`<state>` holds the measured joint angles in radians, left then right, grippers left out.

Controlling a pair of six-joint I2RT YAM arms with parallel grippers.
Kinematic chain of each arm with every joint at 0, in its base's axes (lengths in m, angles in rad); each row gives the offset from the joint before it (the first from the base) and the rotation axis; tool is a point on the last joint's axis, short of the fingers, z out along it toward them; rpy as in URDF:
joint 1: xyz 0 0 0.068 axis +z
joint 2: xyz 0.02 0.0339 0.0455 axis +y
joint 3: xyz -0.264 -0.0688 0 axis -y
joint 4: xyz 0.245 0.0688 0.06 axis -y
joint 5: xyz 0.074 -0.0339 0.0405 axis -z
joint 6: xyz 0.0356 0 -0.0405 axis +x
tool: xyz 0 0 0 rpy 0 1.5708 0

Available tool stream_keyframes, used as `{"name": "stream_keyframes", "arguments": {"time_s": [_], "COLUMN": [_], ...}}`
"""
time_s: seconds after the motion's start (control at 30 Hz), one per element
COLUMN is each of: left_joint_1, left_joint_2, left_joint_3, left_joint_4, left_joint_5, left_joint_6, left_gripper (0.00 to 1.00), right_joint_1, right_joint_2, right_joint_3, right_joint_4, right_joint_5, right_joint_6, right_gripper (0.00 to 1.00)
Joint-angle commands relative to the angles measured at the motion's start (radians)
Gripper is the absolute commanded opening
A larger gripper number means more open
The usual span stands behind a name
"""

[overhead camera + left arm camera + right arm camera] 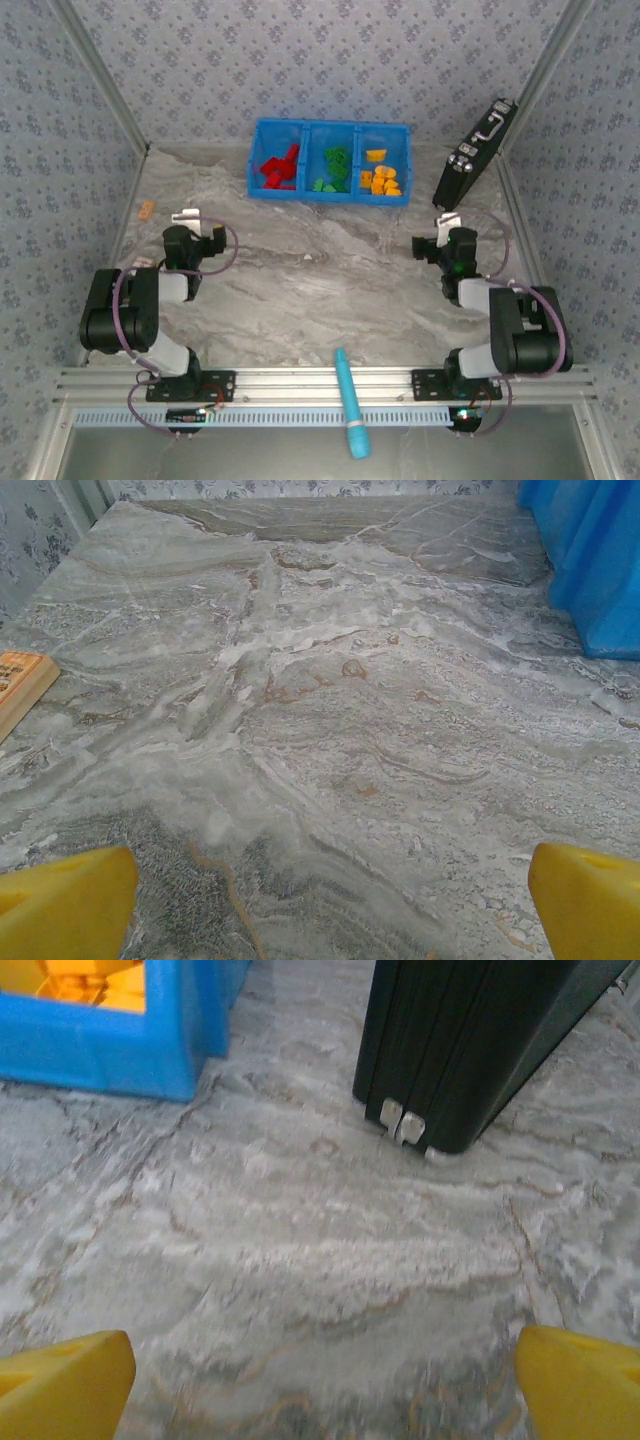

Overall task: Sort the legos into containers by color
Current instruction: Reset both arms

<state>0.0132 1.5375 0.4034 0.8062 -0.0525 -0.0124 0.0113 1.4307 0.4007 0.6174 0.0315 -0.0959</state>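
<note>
- The legos are all up at the far edge of the table, inside the blue bin (300, 194); red legos (280, 168) in the left compartment, green legos (333, 168) in the middle, yellow-orange legos (380, 175) on the right; one colour per compartment, no strays among them that I can make out
- From the top view I see no loose brick on the marble table (320, 280); by my reading the sort is done, or as good as done
- Right wrist view catches the bin's near right corner (100, 1055) with yellow-orange bricks (90, 985) peeking over the wall; the bin is well ahead of the fingers, not touched
- Left gripper (330, 905) hovers over bare table, yellow fingers (65, 905) spread wide, nothing between them; the bin's left end (595, 560) sits far off to its upper right
- Right gripper (320, 1380) likewise; fingers (60, 1380) wide apart and carrying nothing, pointed at the gap between the bin and the black box (470, 1040)
- Both arms are folded back near their bases; that looks like a rest pose, hands kept clear of the bin because nothing is left to carry
- Off to the sides: the black box (475, 150) tilts against the right wall; a tan scrap (146, 210) lies by the left wall; a teal pen (350, 400) lies across the front rail; none of these are bricks, so they belong where they are
</note>
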Motion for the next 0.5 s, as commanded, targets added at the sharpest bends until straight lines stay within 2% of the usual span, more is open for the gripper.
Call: {"name": "stream_keyframes", "arguments": {"time_s": [0.0, 0.17, 0.47], "left_joint_1": [0.001, 0.001, 0.002], "left_joint_2": [-0.002, -0.001, -0.002], "left_joint_3": [0.012, 0.012, 0.012], "left_joint_4": [0.002, 0.002, 0.002], "left_joint_5": [0.017, 0.017, 0.017], "left_joint_6": [-0.01, -0.011, -0.01], "left_gripper": [1.0, 1.0, 1.0], "right_joint_1": [-0.044, -0.065, -0.048], "right_joint_2": [0.048, 0.094, 0.091], "right_joint_3": [0.041, -0.007, -0.006], "right_joint_4": [0.062, 0.19, 0.179], "right_joint_5": [-0.099, -0.061, -0.031], "right_joint_6": [0.028, 0.073, 0.064], "right_gripper": [0.99, 0.99, 1.0]}}
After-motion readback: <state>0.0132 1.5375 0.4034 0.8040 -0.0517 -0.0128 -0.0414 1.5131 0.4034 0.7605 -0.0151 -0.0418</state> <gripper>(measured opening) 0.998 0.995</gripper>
